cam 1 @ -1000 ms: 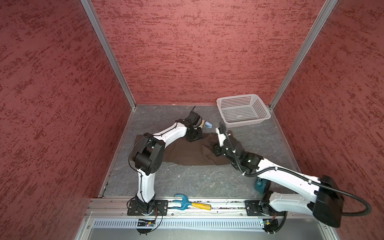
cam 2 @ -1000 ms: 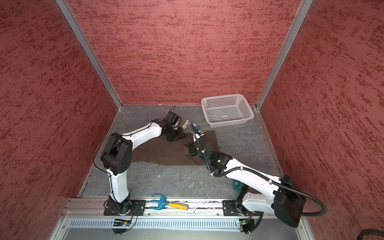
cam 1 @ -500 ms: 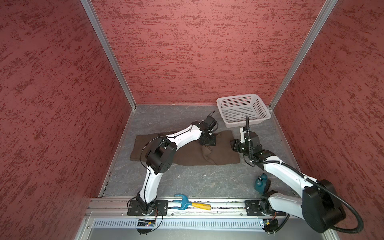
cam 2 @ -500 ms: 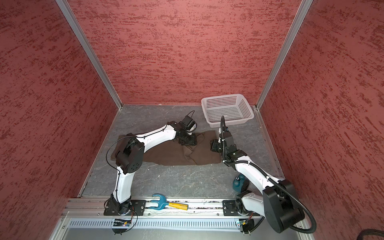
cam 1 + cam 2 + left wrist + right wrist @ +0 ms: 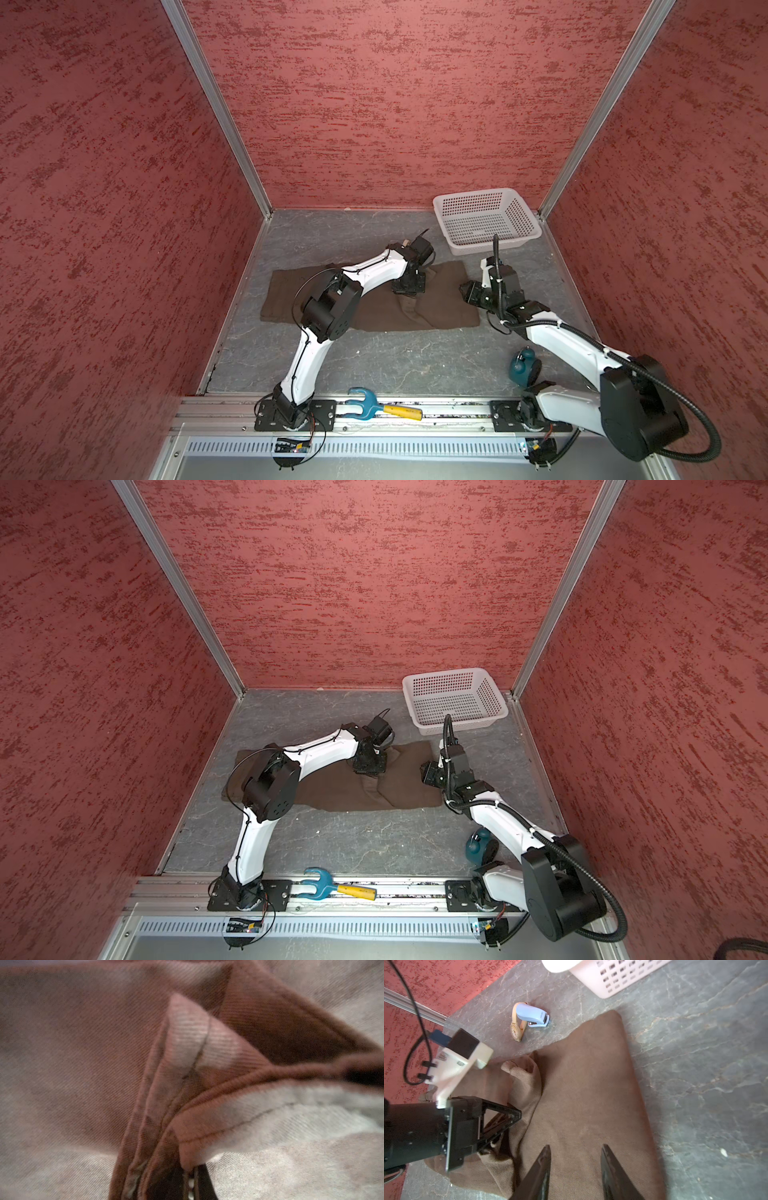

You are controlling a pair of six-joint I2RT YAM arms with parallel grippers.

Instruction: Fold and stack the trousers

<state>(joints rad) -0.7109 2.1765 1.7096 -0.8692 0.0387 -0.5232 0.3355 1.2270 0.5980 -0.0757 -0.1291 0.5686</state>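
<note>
On the trousers (image 5: 444, 301), left gripper (image 5: 408, 291) has clamped tight

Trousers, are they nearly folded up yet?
Not yet. Done: the trousers lie flat in one long strip on the grey tabletop, seemingly legs together. In hand: the left gripper is shut on a pinch of cloth near their middle, and the right gripper hangs open over the end nearest the white basket. Left: folding them shorter and stacking them.
</note>
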